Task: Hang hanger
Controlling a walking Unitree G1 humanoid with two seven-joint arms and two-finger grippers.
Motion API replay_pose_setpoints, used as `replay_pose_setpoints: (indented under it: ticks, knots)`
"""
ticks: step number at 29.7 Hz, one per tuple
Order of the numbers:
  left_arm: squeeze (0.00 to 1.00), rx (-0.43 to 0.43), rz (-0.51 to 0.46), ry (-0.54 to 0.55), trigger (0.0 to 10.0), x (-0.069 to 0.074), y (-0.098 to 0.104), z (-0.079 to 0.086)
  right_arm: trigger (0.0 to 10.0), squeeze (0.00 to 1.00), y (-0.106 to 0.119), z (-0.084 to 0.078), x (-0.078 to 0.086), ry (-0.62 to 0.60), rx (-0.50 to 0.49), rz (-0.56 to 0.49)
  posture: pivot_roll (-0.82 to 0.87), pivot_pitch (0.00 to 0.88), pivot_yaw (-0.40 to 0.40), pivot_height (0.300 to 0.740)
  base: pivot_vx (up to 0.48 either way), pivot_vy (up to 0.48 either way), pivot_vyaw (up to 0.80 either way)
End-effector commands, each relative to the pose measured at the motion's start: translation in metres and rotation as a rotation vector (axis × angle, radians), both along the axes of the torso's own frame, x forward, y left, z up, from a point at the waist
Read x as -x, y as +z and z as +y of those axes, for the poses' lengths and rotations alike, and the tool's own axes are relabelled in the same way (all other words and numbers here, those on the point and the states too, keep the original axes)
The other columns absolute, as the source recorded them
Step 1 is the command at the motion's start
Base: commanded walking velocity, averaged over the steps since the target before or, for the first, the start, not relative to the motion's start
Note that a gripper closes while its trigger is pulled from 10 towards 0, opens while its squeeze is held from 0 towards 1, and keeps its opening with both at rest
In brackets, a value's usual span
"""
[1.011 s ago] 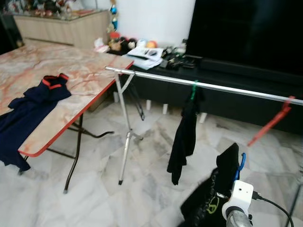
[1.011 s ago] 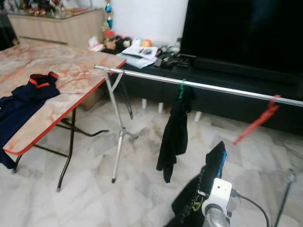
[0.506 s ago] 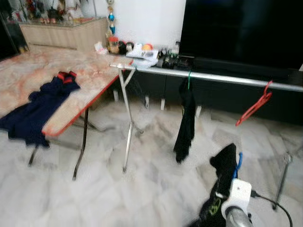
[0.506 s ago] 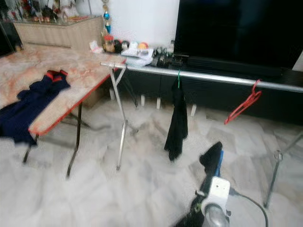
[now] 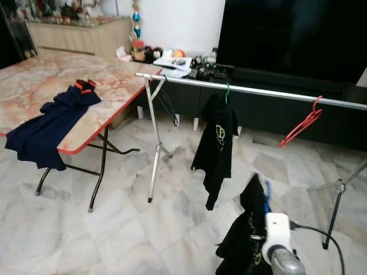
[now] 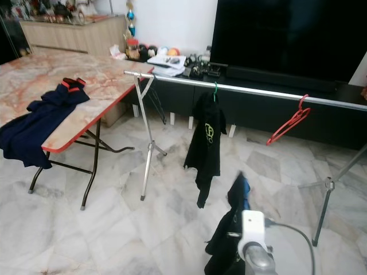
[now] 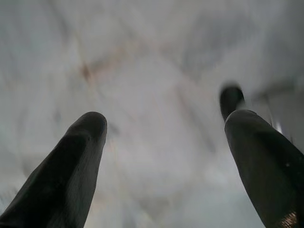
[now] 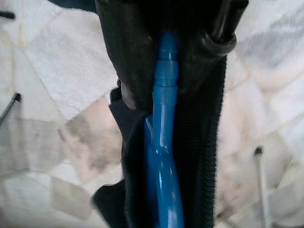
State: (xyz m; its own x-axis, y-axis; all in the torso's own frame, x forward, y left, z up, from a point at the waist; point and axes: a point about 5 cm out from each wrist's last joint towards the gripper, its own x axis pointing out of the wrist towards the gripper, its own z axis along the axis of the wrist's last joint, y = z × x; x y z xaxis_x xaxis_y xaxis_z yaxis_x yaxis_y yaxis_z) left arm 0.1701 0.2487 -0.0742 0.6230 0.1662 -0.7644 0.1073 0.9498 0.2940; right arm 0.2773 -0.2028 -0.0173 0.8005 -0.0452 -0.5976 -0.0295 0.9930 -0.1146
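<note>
My right gripper [image 8: 166, 57] is shut on a blue hanger [image 8: 164, 142] that carries a black garment [image 5: 243, 240] with a green print. It is held low at the front right, above the marble floor and short of the rack. Farther off, the silver rail [image 5: 269, 91] of a drying rack runs across the room. On the rail hang a black shirt [image 5: 217, 143] on a green hanger and an empty red hanger [image 5: 302, 127]. My left gripper [image 7: 164, 128] is open over the floor, with nothing between its fingers.
A marble-top folding table [image 5: 34, 86] at the left holds a navy shirt [image 5: 54, 117] draped over its edge. The rack's legs [image 5: 155, 154] stand on the floor left and right. A large dark TV [image 5: 298, 34] and a low cluttered cabinet are behind the rail.
The camera has pulled back and steadied, so more of the floor and the rack shows. The hanging black shirt has swung round to show its green print. My right gripper still holds the blue hanger.
</note>
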Motion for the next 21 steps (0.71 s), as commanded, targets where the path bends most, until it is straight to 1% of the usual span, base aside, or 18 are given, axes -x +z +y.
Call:
replay_pose_setpoints:
  ticks: [1, 2, 4, 5, 7, 9, 11, 12, 13, 14, 15, 17, 18, 19, 20, 21]
  knots:
    - [0.0, -0.027, -0.063, -0.031, 10.0, -0.015, 0.01, 0.003, 10.0, 0.0, 0.008, -0.003, -0.008, 0.074, 0.039, 0.002, 0.23, 0.0, -0.045, 0.74, 0.0, 0.0, 0.0]
    - [0.0, -0.032, -0.12, -0.063, 10.0, -0.029, 0.019, 0.005, 10.0, 0.0, 0.01, -0.001, -0.011, 0.153, 0.044, 0.006, 0.23, 0.0, -0.046, 0.74, 0.0, 0.0, 0.0]
    - [0.0, -0.036, -0.191, -0.132, 10.0, -0.046, 0.031, 0.003, 10.0, 0.0, 0.013, 0.002, -0.013, 0.243, 0.053, 0.015, 0.23, 0.0, -0.049, 0.74, 0.0, 0.0, 0.0]
    - [0.0, -0.036, -0.191, -0.132, 10.0, -0.046, 0.031, 0.003, 10.0, 0.0, 0.013, 0.002, -0.013, 0.243, 0.053, 0.015, 0.23, 0.0, -0.049, 0.74, 0.0, 0.0, 0.0]
    - [0.0, -0.043, -0.346, -0.302, 10.0, -0.078, 0.063, -0.004, 10.0, 0.0, 0.021, 0.002, -0.019, 0.413, 0.096, 0.033, 0.23, 0.0, -0.051, 0.74, 0.0, 0.0, 0.0]
    - [0.0, -0.034, -0.395, -0.398, 10.0, -0.09, 0.079, -0.011, 10.0, 0.0, 0.026, 0.001, -0.022, 0.498, 0.115, 0.046, 0.22, 0.0, -0.052, 0.74, 0.0, 0.0, 0.0]
    - [0.0, -0.042, -0.421, -0.542, 10.0, -0.1, 0.096, -0.02, 10.0, 0.0, 0.033, 0.0, -0.024, 0.62, 0.139, 0.062, 0.22, 0.0, -0.053, 0.74, 0.0, 0.0, 0.0]
    - [0.0, -0.047, -0.432, -0.641, 10.0, -0.105, 0.108, -0.026, 10.0, 0.0, 0.038, -0.002, -0.026, 0.704, 0.155, 0.074, 0.22, 0.0, -0.054, 0.74, 0.0, 0.0, 0.0]
    - [0.0, -0.047, -0.432, -0.641, 10.0, -0.105, 0.108, -0.026, 10.0, 0.0, 0.038, -0.002, -0.026, 0.704, 0.155, 0.074, 0.22, 0.0, -0.054, 0.74, 0.0, 0.0, 0.0]
    - [0.0, -0.062, -0.441, -0.715, 10.0, -0.109, 0.117, -0.031, 10.0, 0.0, 0.045, -0.005, -0.027, 0.782, 0.167, 0.075, 0.22, 0.0, -0.054, 0.74, 0.0, 0.0, 0.0]
    - [0.0, -0.069, -0.443, -0.756, 10.0, -0.111, 0.122, -0.033, 10.0, 0.0, 0.049, -0.006, -0.028, 0.834, 0.177, 0.074, 0.21, 0.0, -0.054, 0.74, 0.0, 0.0, 0.0]
    - [0.0, -0.063, -0.431, -0.806, 10.0, -0.113, 0.126, -0.038, 10.0, 0.0, 0.056, -0.007, -0.029, 0.9, 0.169, 0.066, 0.21, 0.0, -0.056, 0.74, 0.0, 0.0, 0.0]
    - [0.0, -0.053, -0.43, -0.838, 10.0, -0.114, 0.131, -0.042, 10.0, 0.0, 0.062, -0.008, -0.029, 0.959, 0.156, 0.059, 0.21, 0.0, -0.057, 0.74, 0.0, 0.0, 0.0]
    - [0.0, -0.053, -0.43, -0.838, 10.0, -0.114, 0.131, -0.042, 10.0, 0.0, 0.062, -0.008, -0.029, 0.959, 0.156, 0.059, 0.21, 0.0, -0.057, 0.74, 0.0, 0.0, 0.0]
    - [0.0, -0.044, -0.428, -0.852, 10.0, -0.115, 0.134, -0.046, 10.0, 0.0, 0.067, -0.008, -0.028, 1.01, 0.144, 0.055, 0.2, 0.0, -0.059, 0.74, 0.0, 0.0, 0.0]
    - [0.0, -0.042, -0.428, -0.86, 10.0, -0.116, 0.136, -0.048, 10.0, 0.0, 0.07, -0.008, -0.028, 1.034, 0.132, 0.052, 0.2, 0.0, -0.059, 0.74, 0.0, 0.0, 0.0]
